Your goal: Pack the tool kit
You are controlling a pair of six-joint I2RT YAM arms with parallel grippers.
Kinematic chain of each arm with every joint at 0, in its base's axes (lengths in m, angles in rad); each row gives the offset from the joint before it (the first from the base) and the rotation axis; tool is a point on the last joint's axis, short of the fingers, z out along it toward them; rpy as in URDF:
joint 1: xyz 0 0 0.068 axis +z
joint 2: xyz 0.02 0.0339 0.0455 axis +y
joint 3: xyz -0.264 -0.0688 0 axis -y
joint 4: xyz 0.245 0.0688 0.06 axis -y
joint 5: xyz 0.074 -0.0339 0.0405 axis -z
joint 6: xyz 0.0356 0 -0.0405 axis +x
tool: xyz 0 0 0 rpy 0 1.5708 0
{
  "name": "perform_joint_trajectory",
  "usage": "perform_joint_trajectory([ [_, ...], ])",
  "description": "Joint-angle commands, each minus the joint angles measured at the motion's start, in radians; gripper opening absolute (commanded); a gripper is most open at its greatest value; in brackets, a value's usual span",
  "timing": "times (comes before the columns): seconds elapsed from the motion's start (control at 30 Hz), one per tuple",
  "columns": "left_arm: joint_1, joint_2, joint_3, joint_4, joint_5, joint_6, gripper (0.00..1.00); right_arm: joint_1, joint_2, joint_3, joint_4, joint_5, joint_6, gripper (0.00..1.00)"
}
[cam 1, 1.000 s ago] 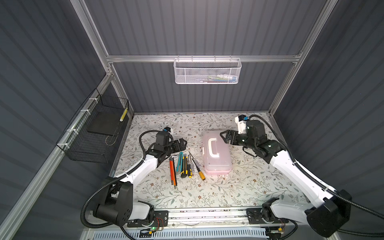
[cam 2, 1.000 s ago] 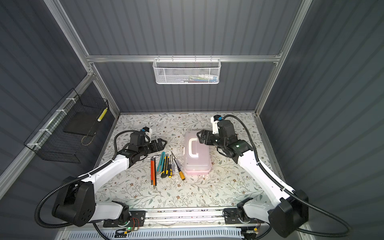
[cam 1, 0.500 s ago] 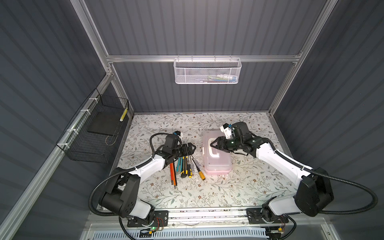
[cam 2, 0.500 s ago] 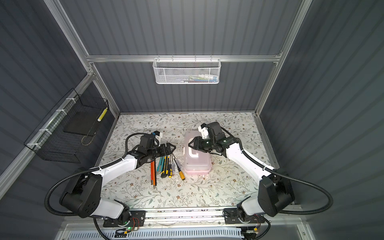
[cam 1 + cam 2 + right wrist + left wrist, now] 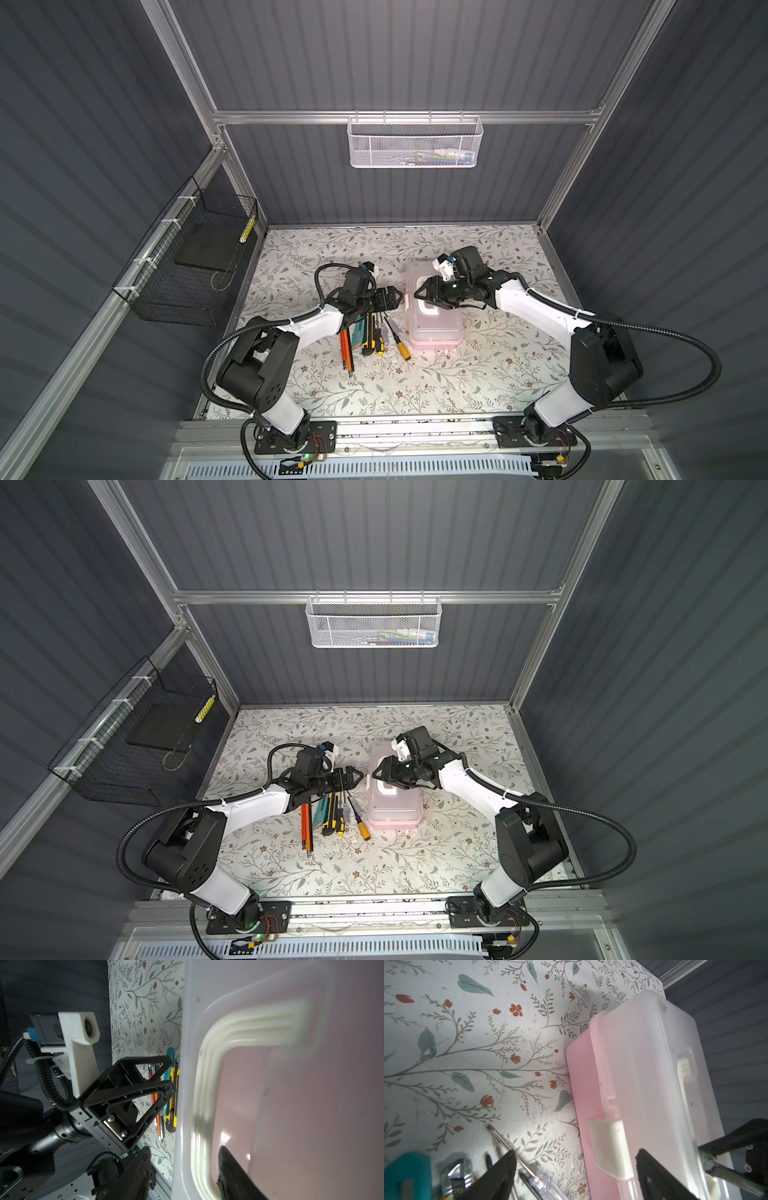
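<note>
Showing a pink box base (image 5: 434, 343), a frosted white lid (image 5: 440, 325), a cream handle (image 5: 205, 1076), a teal knife (image 5: 358, 332), a yellow-and-black knife (image 5: 368, 343); spreading grey-green leaves and rust-red flowers across the white worktop (image 5: 415, 382).

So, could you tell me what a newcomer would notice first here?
The pink tool box, lid shut, sits in the middle of the table, with the left fingers open facing its side latch and the right fingers at its white handle. A row of screwdrivers and knives lies just left of it.
</note>
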Motion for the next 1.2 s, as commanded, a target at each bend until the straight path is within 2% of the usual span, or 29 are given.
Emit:
perform_joint_trajectory([
  [0.0, -0.013, 0.027, 0.044, 0.032, 0.025, 0.000, 0.91, -0.004, 0.024, 0.016, 0.003, -0.034, 0.020, 0.55],
  [0.4, -0.064, 0.145, 0.118, 0.078, 0.064, -0.001, 0.92, -0.055, 0.076, -0.073, 0.267, -0.309, 0.098, 0.58],
  [0.7, -0.091, 0.171, 0.142, 0.074, 0.069, -0.003, 0.92, -0.058, 0.126, -0.088, 0.401, -0.345, 0.142, 0.54],
  [0.97, -0.111, 0.126, 0.099, 0.092, 0.024, -0.032, 0.92, -0.061, 0.130, -0.112, 0.453, -0.313, 0.179, 0.51],
  [1.17, -0.146, 0.093, 0.064, 0.116, 0.016, -0.061, 0.92, -0.103, 0.099, -0.127, 0.464, -0.266, 0.215, 0.51],
])
